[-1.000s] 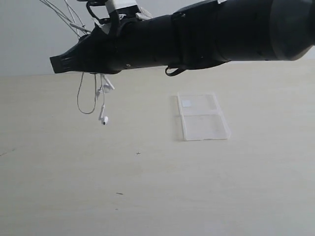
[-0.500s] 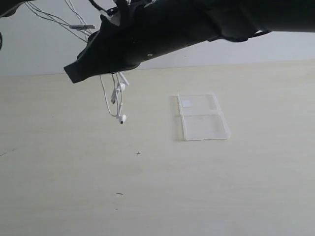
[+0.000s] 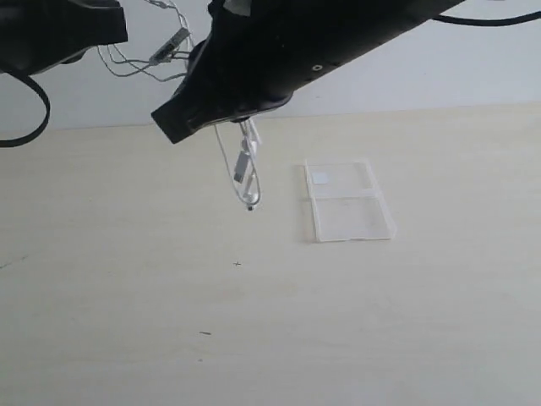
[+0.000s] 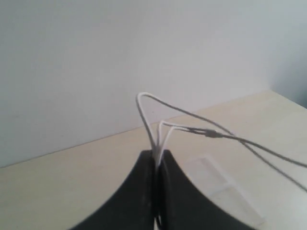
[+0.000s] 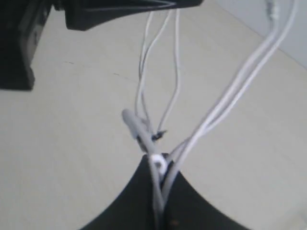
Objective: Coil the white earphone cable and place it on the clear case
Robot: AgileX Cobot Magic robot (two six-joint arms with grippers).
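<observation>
Holding the cable (image 5: 225, 97) up in the air with both tools, well clear of the desk (image 3: 127, 321). My left gripper (image 4: 157, 154) has its jaws pressed together on three strands, which loop up out of the pinch and run off sideways. The right gripper (image 5: 160, 166) is likewise clamped on a bunch of strands. In the exterior view the right arm reaches across the middle, with its tip over the left half of the desk near the wall-side edge.

Between the two tools the wire hangs slack in thin loops, with the remote (image 3: 173, 41) on that stretch. Below the right gripper a loop dangles with an earbud (image 3: 251, 202) at its lowest point — off the surface, as far as I can see.

The case (image 3: 348, 203) lies flat and open on the desk, right of the middle and nearer the wall-side edge. It sits apart from the dangling loop, sticker panel toward the wall.
</observation>
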